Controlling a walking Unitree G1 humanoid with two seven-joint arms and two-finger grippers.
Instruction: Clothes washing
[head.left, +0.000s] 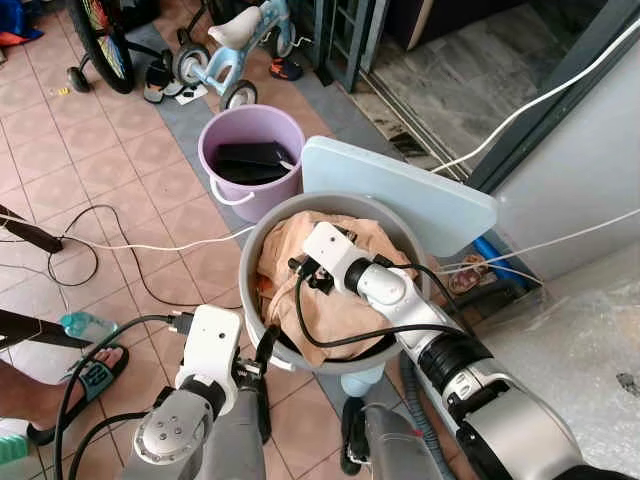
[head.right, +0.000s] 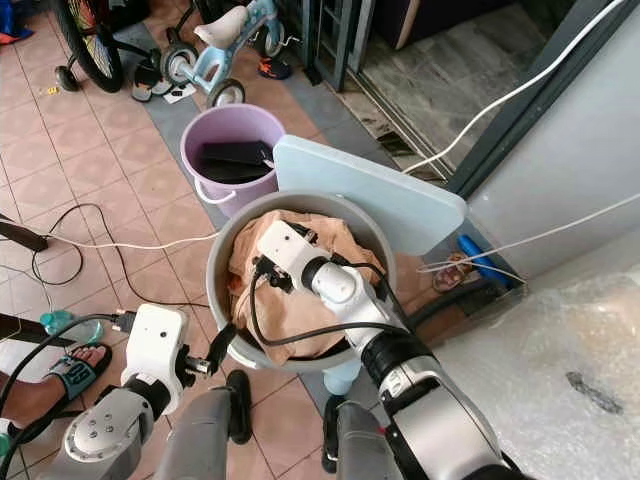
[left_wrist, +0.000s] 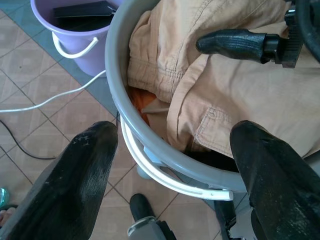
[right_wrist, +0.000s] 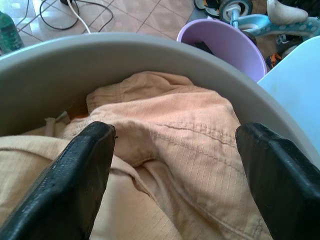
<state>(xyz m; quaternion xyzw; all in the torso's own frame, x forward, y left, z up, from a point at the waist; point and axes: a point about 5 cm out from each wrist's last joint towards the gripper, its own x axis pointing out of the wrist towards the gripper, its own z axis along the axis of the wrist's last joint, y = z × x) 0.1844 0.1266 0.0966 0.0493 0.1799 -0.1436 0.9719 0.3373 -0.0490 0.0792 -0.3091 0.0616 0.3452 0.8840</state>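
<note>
We hold our right gripper (right_wrist: 175, 175) with its fingers spread wide over the tan clothes (head.left: 330, 310) in the grey bucket (head.left: 255, 250) to grab them, our left gripper (left_wrist: 175, 180) waits spread wide by the rim, and the purple bucket (head.left: 225, 135) and white cord (head.left: 150, 245) sit near.

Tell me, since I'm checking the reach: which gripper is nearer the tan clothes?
Right. The right gripper hangs open just above the tan clothes inside the grey bucket; the left gripper is open outside the rim, by the white handle.
</note>
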